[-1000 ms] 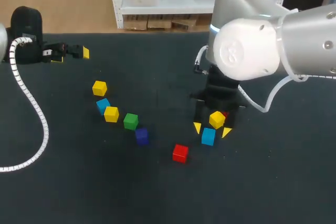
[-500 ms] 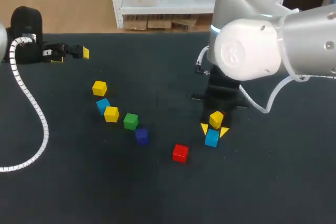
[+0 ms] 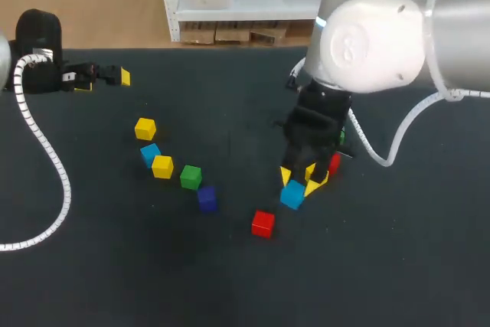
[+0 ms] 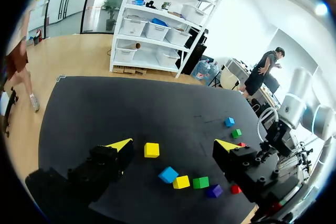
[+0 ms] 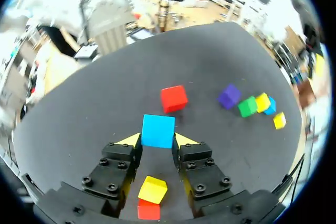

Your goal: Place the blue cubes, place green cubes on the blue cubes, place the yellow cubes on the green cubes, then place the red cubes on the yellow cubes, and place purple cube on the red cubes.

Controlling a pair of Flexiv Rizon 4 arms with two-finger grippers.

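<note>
My right gripper (image 3: 297,184) (image 5: 157,140) is shut on a light blue cube (image 3: 292,196) (image 5: 158,130), both yellow tips pressing its sides. Behind it sit a yellow cube (image 5: 152,189) and a red cube (image 3: 334,162) (image 5: 148,209). Ahead of the held cube lies another red cube (image 3: 262,223) (image 5: 173,98). Further left a row runs from a purple cube (image 3: 207,198) through a green cube (image 3: 190,177) and a yellow cube (image 3: 161,166) to a blue cube (image 3: 150,154), with one more yellow cube (image 3: 145,129) beyond. My left gripper (image 3: 107,76) (image 4: 173,145) stands open and empty at the far left.
A green cube (image 3: 341,137) (image 4: 237,133) peeks out beside my right arm, and the left wrist view shows a further blue cube (image 4: 229,121) beyond it. The white cable (image 3: 46,166) of my left arm loops over the table's left side.
My right gripper's fingers closed on the light blue cube, then carried it a little left, away from the yellow cube. The left arm has not moved.
</note>
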